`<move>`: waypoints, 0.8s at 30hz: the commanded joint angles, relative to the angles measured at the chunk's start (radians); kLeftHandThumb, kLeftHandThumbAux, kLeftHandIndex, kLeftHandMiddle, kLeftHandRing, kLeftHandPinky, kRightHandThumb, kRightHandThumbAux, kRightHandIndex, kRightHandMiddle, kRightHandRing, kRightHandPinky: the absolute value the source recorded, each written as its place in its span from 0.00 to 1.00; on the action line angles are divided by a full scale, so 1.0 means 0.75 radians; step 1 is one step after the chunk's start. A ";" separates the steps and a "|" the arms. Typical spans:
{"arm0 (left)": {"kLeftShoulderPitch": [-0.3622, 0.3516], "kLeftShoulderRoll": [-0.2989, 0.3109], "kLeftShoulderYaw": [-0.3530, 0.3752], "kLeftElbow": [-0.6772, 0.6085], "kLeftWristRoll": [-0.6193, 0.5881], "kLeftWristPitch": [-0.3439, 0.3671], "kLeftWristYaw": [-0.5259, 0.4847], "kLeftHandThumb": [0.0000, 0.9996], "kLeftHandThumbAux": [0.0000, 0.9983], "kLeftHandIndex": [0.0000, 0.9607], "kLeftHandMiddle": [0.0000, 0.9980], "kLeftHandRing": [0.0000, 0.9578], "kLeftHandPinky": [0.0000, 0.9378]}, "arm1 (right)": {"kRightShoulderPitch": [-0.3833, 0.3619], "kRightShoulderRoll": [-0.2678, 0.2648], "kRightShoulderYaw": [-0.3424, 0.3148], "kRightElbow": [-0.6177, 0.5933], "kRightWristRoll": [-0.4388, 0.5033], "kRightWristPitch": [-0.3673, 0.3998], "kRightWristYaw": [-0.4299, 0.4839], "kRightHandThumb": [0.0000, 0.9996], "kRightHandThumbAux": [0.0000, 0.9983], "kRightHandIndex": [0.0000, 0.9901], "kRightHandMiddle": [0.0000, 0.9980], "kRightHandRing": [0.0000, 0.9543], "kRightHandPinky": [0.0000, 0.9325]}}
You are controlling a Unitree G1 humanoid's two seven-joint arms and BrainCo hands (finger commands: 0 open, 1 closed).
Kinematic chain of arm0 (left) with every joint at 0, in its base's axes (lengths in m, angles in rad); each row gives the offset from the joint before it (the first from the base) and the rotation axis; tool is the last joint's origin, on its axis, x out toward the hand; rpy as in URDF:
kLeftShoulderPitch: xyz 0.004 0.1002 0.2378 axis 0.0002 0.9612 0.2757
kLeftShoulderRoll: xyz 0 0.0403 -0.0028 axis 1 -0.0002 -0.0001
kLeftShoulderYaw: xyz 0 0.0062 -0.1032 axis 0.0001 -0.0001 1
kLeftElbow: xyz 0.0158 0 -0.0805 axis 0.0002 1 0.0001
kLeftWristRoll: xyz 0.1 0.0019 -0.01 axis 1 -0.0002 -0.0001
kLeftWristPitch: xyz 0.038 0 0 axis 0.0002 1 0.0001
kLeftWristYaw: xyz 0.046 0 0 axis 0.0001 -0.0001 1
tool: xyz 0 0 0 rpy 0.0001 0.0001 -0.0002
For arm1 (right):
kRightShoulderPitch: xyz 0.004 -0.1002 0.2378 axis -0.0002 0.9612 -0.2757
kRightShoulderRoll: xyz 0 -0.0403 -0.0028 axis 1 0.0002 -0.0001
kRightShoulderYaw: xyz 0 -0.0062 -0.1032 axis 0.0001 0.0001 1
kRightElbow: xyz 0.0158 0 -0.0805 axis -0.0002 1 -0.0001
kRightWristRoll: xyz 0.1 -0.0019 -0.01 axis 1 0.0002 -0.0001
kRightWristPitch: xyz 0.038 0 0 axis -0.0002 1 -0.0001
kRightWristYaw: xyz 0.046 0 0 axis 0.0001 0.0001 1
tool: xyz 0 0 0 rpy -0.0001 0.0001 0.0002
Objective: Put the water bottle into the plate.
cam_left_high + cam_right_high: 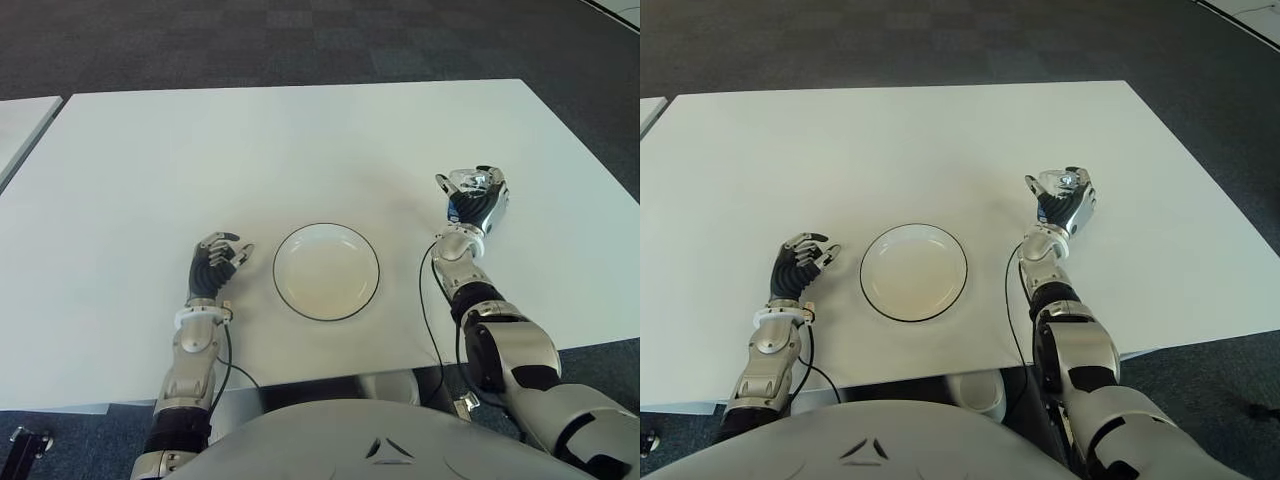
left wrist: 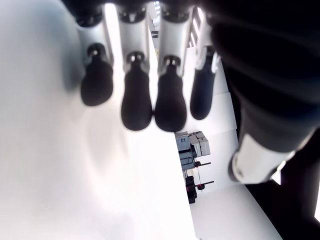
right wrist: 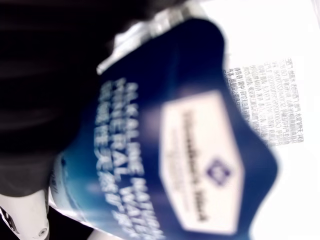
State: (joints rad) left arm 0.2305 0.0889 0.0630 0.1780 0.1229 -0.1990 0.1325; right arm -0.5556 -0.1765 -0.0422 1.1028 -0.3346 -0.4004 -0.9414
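A white plate with a thin dark rim lies on the white table, near the front edge. To its right, my right hand is shut on the water bottle, a clear bottle with a dark blue label that fills the right wrist view. The bottle is held a hand's width to the right of the plate, mostly covered by my fingers. My left hand shows just left of the plate, its fingers relaxed and holding nothing.
A second white table's corner shows at the far left. Dark carpet lies beyond the table. Black cables run along both forearms near the front edge.
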 commanded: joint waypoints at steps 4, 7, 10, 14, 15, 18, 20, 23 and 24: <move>0.019 -0.012 -0.004 0.060 -0.003 0.016 -0.004 0.71 0.72 0.46 0.73 0.73 0.72 | 0.144 0.066 0.111 -0.253 -0.105 -0.057 -0.073 0.70 0.73 0.44 0.89 0.93 0.95; 0.013 -0.012 -0.001 0.075 -0.008 0.006 -0.005 0.71 0.72 0.46 0.72 0.72 0.72 | 0.204 0.047 0.173 -0.368 -0.175 -0.137 -0.074 0.70 0.73 0.44 0.90 0.93 0.94; 0.010 -0.011 -0.001 0.082 -0.008 0.004 -0.007 0.71 0.72 0.46 0.72 0.72 0.73 | 0.235 0.032 0.210 -0.419 -0.217 -0.203 -0.063 0.70 0.73 0.44 0.90 0.93 0.95; 0.003 -0.007 0.001 0.096 -0.014 -0.003 -0.014 0.71 0.72 0.46 0.73 0.73 0.75 | 0.315 0.045 0.282 -0.641 -0.323 -0.228 -0.051 0.70 0.73 0.44 0.90 0.94 0.95; 0.001 -0.006 0.001 0.101 -0.013 -0.010 -0.014 0.71 0.72 0.46 0.73 0.73 0.75 | 0.317 0.039 0.299 -0.665 -0.348 -0.264 -0.059 0.70 0.73 0.44 0.90 0.94 0.95; -0.001 -0.004 0.001 0.110 -0.007 -0.023 -0.008 0.71 0.72 0.46 0.74 0.74 0.77 | 0.318 0.027 0.323 -0.700 -0.383 -0.330 -0.063 0.70 0.73 0.44 0.90 0.94 0.95; -0.002 -0.004 0.000 0.112 -0.002 -0.023 -0.005 0.71 0.72 0.46 0.74 0.75 0.76 | 0.322 0.017 0.339 -0.740 -0.404 -0.364 -0.043 0.70 0.73 0.44 0.91 0.95 0.96; -0.002 -0.003 -0.001 0.114 -0.001 -0.024 -0.006 0.71 0.72 0.46 0.74 0.74 0.75 | 0.333 0.002 0.353 -0.784 -0.434 -0.390 -0.019 0.70 0.73 0.44 0.91 0.95 0.96; -0.002 -0.003 -0.001 0.114 -0.002 -0.025 -0.007 0.71 0.72 0.46 0.74 0.74 0.75 | 0.336 -0.001 0.356 -0.793 -0.442 -0.396 -0.015 0.70 0.73 0.44 0.91 0.95 0.96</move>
State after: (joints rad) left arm 0.2110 0.0875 0.0663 0.2284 0.1176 -0.2481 0.1324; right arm -0.3106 -0.1644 0.2152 0.5406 -0.6441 -0.6710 -0.9650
